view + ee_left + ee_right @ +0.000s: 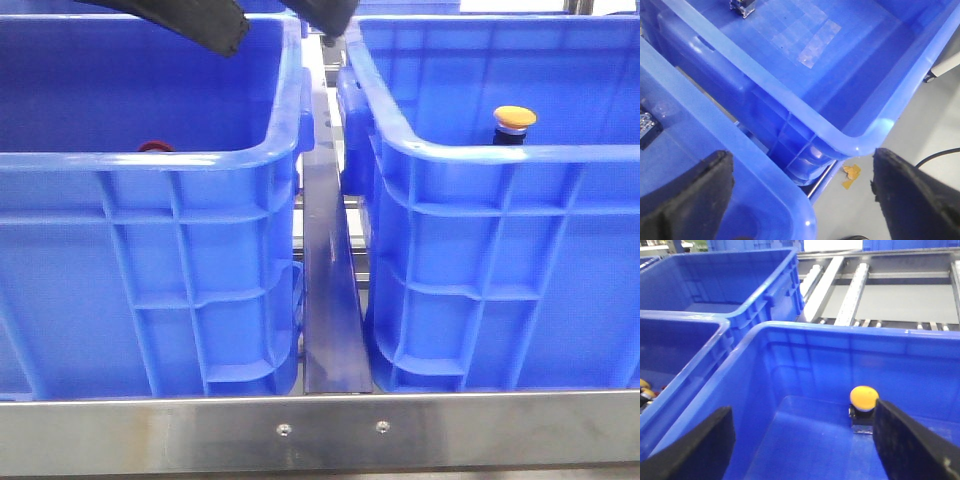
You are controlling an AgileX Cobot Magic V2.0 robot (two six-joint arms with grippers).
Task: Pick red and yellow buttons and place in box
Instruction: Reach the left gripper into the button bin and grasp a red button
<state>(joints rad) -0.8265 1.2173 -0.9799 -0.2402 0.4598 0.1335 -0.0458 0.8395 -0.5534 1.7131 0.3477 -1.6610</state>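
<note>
The yellow button [514, 118] stands upright on the floor of the right blue box [500, 150], near its far side. In the right wrist view the yellow button [863, 399] shows just inside the right finger, and my right gripper [802, 425] hangs open above that box's floor [830, 440], holding nothing. Only the red button's cap [155, 146] peeks over the near rim of the left crate [150, 160]. My left gripper [802, 170] is open and empty, high over the corners of two crates; its black finger [215, 28] shows at the front view's top.
A metal rail [330, 290] runs between the two crates, and a steel bar [320, 430] crosses in front. Small parts lie in the left crate [645, 387]. Roller tracks [852, 295] and a further blue crate [740, 275] stand behind. Grey floor [920, 130] lies beyond the crate corners.
</note>
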